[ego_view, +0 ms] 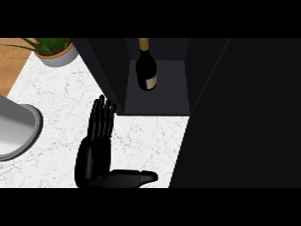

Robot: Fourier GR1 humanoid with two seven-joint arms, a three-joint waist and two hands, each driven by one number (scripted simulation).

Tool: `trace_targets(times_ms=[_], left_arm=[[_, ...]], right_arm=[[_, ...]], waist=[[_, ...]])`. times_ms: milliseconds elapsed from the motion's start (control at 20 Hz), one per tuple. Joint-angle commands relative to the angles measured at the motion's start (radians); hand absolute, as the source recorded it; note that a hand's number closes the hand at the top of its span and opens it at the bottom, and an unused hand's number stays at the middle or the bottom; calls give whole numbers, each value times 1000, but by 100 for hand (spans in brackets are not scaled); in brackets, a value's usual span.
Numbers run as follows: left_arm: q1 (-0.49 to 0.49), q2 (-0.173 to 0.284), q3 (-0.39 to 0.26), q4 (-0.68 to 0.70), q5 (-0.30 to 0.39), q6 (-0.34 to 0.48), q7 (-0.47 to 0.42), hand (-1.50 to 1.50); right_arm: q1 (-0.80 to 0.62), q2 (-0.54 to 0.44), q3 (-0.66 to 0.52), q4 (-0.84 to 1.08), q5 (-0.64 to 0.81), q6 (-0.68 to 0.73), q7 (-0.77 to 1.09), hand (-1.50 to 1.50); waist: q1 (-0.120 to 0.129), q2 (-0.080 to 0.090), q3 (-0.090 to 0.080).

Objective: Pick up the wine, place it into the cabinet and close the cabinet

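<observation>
Upright wine bottle (146, 66) inside cabinet (159, 95), neck up; left hand (95, 150) fingers straight, together.

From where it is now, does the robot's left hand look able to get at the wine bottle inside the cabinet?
Probably yes. The left robot hand lies open on the counter before the cabinet, whose front is open. The wine bottle stands inside, with nothing visible between. The dark door panel stands right of that path.

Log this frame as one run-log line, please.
wine bottle: upright inside cabinet | cabinet: not closed | left hand: open, fingers straight, over counter by cabinet's front edge | right hand: not in view
</observation>
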Motion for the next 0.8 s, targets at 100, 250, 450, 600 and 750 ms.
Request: trace_targets(times_ms=[100, 250, 450, 600, 750], left_arm=[[175, 131, 0, -213, -4, -16, -5, -150], [254, 174, 17, -212, 12, -69, -48, -150], [286, 218, 49, -291, 18, -66, -21, -150], [371, 303, 130, -316, 87, -159, -52, -150], [388, 297, 161, -358, 100, -151, -58, -150]], right_arm=[[55, -77, 124, -192, -99, 85, 85, 150], [24, -51, 235, -202, -32, 70, 122, 150], [-45, -33, 240, -223, -33, 49, 176, 150], [-79, 36, 330, -154, 48, 2, 179, 150], [-127, 84, 394, -101, 51, -24, 225, 150]], waist=[[10, -2, 0], [7, -2, -2], [10, 0, -3], [18, -4, -6], [20, -4, -6]])
